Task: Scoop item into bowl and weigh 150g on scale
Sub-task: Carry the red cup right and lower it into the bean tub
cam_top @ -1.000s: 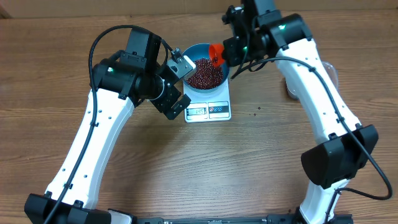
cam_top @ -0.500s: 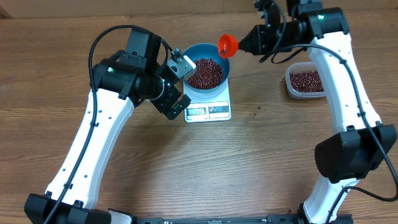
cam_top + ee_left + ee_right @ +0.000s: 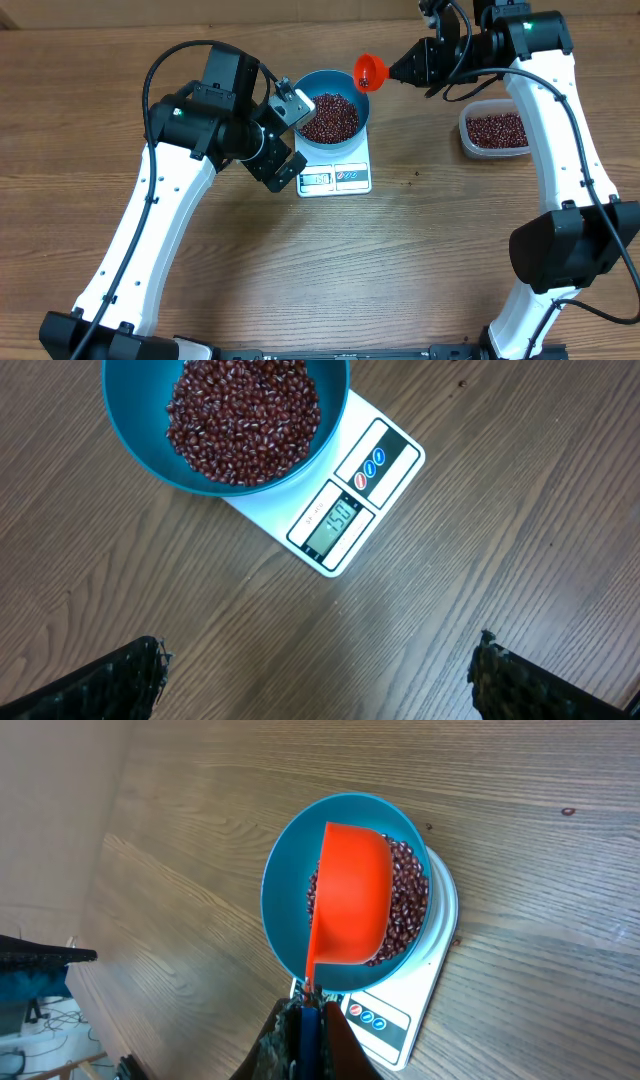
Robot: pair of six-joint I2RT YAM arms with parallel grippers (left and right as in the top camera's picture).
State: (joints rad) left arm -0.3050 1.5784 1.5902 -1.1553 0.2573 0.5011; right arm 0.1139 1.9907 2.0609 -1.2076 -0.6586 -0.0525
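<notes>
One bowl (image 3: 135, 410) on one scale (image 3: 336, 177); left jaws wide, right jaws pinching one scoop (image 3: 369, 71).

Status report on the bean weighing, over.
Left tool open, beside scale. Right tool shut on red scoop, near bowl rim. Beans in bowl on scale, display reads 150. Nothing blocking bowl.

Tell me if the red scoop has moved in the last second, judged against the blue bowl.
Yes. The red scoop went from over the right rim of the blue bowl to just outside it, up and right in the overhead view.
</notes>
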